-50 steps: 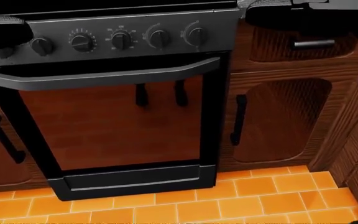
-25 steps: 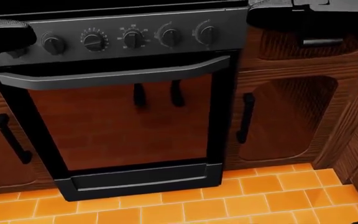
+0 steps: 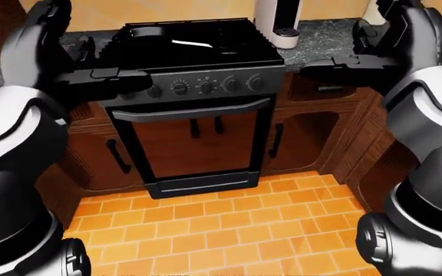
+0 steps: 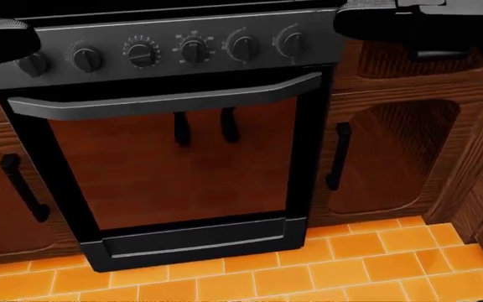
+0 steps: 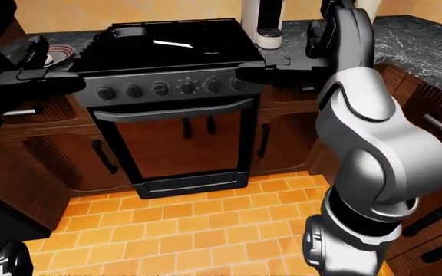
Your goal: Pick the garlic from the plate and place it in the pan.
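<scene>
A black pan (image 5: 129,33) sits on the top left burner of the black stove (image 5: 167,52). A plate (image 5: 58,53) lies on the counter left of the stove, partly hidden behind my left hand; a pale thing on it may be the garlic, I cannot tell. My left hand (image 5: 33,81) is open and empty, held out level with the stove's left edge. My right hand (image 5: 271,72) is open and empty, held out level with the stove's right edge. In the head view the oven door (image 4: 174,163) and knobs (image 4: 193,49) show.
A white coffee machine (image 3: 279,20) stands on the dark stone counter (image 5: 413,40) right of the stove. Wooden cabinets (image 4: 384,157) flank the oven. Another counter run comes down the right side. The floor (image 3: 221,224) is orange tile.
The whole head view has shifted: the stove has slid to the right in the picture, so the camera has moved left. Both hands stay raised and open.
</scene>
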